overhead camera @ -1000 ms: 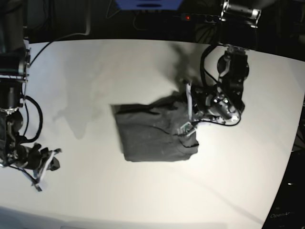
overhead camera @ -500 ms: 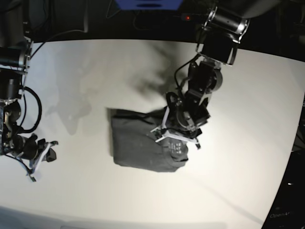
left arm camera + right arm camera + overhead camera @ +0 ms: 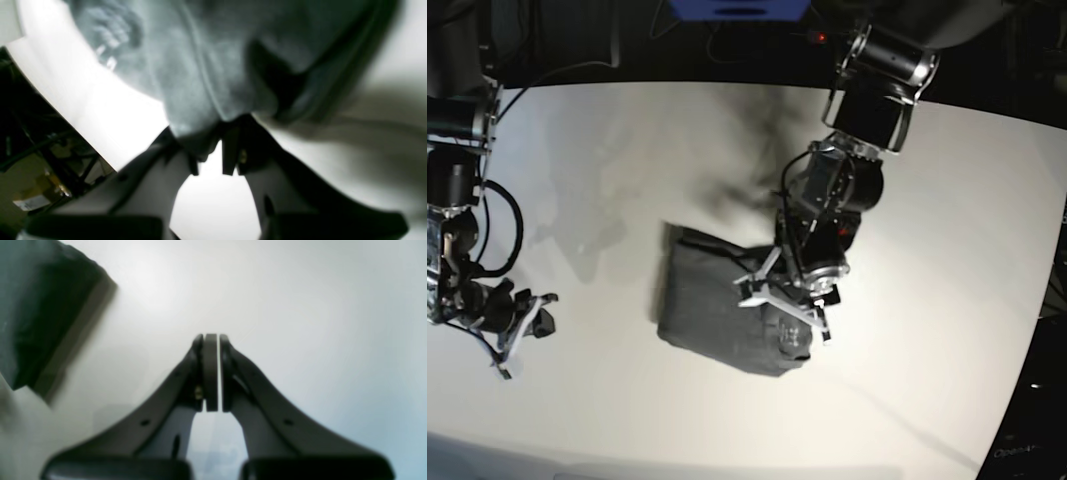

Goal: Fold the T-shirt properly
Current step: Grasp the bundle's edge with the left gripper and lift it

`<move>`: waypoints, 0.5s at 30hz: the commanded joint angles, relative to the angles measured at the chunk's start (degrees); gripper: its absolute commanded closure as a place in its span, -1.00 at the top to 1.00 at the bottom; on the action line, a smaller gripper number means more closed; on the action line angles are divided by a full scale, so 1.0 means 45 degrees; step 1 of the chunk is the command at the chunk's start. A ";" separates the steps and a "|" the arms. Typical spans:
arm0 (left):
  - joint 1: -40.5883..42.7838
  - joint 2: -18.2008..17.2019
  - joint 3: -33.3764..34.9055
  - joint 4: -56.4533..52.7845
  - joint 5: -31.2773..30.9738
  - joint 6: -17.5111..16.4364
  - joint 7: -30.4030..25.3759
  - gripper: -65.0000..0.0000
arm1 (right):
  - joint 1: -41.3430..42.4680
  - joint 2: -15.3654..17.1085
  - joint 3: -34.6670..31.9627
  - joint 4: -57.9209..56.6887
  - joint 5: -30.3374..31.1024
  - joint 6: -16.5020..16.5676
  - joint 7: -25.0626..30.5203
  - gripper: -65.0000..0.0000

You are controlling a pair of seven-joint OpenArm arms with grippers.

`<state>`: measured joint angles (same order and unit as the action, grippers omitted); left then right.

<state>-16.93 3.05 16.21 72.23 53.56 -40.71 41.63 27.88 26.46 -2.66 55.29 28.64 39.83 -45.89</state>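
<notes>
T-shirt (image 3: 712,310) lies folded into a compact dark bundle near the middle of your white bench (image 3: 627,150), roughly rectangular and a little tilted in the base view. Your left gripper (image 3: 785,303) sits over the bundle's right part, the arm reaching down from the far edge. In the left wrist view the cloth (image 3: 206,66) fills the upper frame, and a pinch of its edge is caught between the jaws, which are closed down on it; the picture is blurred, so you cannot make out how much cloth is held. Your right gripper (image 3: 520,335) is well apart from the shirt, near the bench's left edge in the base view. In its wrist view (image 3: 211,373) the jaws are closed on each other, only a thin slit of light between the pads, holding nothing. A corner of the shirt (image 3: 36,313) shows at the upper left there.
</notes>
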 commanded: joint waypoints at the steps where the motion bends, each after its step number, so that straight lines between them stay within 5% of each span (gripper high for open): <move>1: -0.0351 0.0114 -0.0153 0.0292 0.0103 0.0157 -0.0039 -0.76 | 0.0242 0.0245 0.0092 0.0227 0.0131 0.0037 0.0205 -0.98; 7: -0.0272 0.0211 -0.0153 0.0213 0.0122 0.2101 -0.0156 -0.76 | -0.0071 0.0245 0.0092 0.0227 0.0131 0.0037 0.0224 -0.98; 15: 0.0118 0.0114 -0.0153 0.0155 0.0142 0.2121 -0.0117 -0.75 | -0.0110 0.0245 0.0092 0.0227 0.0131 0.0037 0.0205 -0.98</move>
<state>-14.94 3.18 15.53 71.99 53.58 -31.90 41.39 25.76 26.52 -2.63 55.29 28.45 39.81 -46.24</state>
